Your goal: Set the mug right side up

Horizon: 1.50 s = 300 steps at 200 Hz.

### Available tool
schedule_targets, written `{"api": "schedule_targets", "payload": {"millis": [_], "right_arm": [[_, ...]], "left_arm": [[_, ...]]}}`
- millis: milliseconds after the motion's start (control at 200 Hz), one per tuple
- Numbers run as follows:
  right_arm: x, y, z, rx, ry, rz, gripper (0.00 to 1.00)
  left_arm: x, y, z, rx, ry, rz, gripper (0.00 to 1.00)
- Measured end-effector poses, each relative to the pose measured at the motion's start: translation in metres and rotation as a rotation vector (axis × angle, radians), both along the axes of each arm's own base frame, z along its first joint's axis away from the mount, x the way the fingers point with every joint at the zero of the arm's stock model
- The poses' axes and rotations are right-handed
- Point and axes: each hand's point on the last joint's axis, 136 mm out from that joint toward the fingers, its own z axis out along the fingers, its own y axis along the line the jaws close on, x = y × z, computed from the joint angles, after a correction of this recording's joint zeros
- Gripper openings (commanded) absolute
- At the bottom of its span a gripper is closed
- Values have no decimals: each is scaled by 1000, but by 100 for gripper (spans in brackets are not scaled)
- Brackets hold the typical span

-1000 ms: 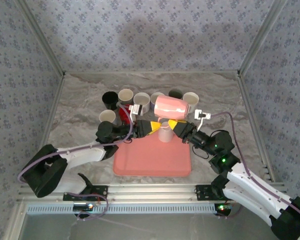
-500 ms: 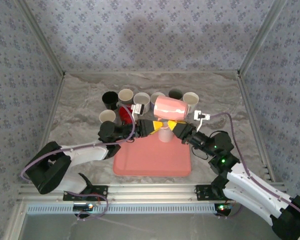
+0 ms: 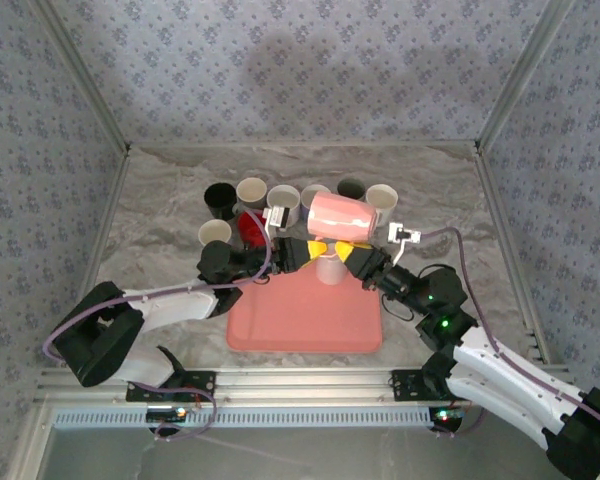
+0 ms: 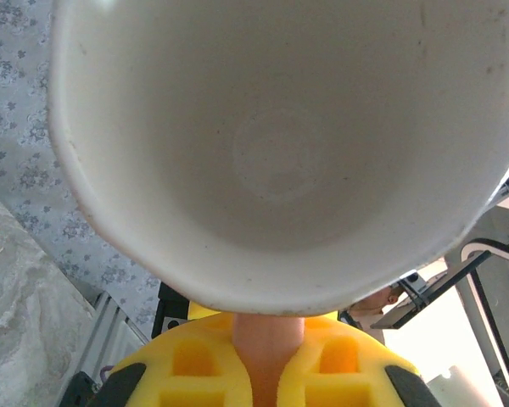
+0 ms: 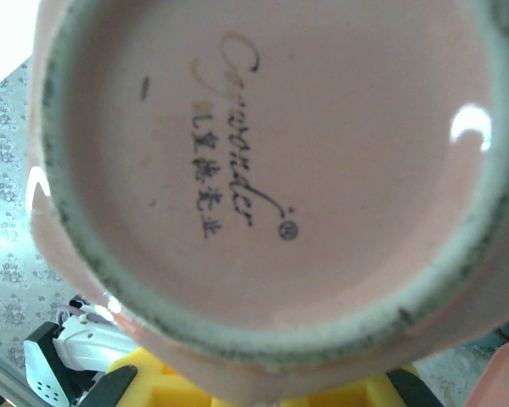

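Facing sideways, the pink mug [image 3: 338,215] has a white interior.

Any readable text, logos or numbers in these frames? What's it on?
All on the underside of the pink mug, seen from the right wrist:
Cursive brand word, opening with "C": the rest is too loopy to read reliably.
Column of Chinese characters beneath it: too blurred to read.
"®" at the end of the script.
No other text is legible.

A pink tray [image 3: 305,325] sits mid-frame on the marble table [image 3: 155,225]; behind it cluster a black cup [image 3: 219,198], a red cup [image 3: 246,226] and several pale ones.
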Motion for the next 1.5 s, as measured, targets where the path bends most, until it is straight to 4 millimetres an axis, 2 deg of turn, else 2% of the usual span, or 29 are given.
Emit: {"api": "schedule_targets", "payload": {"millis": [40,145,235,320,435,490,580,610,725,864,1039,1134,1349,1434,1499], "right_arm": [[0,0,0,0,0,-1,17],[-1,1,-1,-12,-10,-5,46],[-2,0,-3,-27,-15,-9,66],[-5,-2,-4,-40,-21,-15,76],[-8,-5,-4,-52,-31,-26,83],[-8,-7,-5,-58,-32,-32,90],[-8,-10,-9,-82,-35,-52,93],[-8,-12,-11,-92,-31,-61,100],[-5,-23,-23,-153,-7,-125,100],[0,-46,-42,-257,41,-249,100],[5,-72,-47,-355,82,-379,100],[6,-79,-51,-396,89,-409,100],[7,-86,-64,-489,94,-442,100],[7,-88,-70,-523,99,-448,100],[7,-90,-74,-541,103,-452,100]], "left_arm": [[0,0,0,0,0,0,0],[0,0,0,2,2,0,0],[1,-2,-6,25,15,2,0],[3,-3,-10,44,19,14,0],[3,0,-11,63,6,33,0],[2,2,-10,72,-3,43,0],[0,6,-9,93,-24,61,0],[-1,8,-8,103,-35,69,0],[-4,19,-8,174,-98,128,0],[-5,39,-12,325,-208,244,0],[13,59,-21,568,-317,391,0],[24,70,-46,714,-332,449,0],[40,97,-128,1079,-272,473,0],[43,102,-144,1172,-261,461,0],[48,102,-149,1217,-265,456,0]]}}
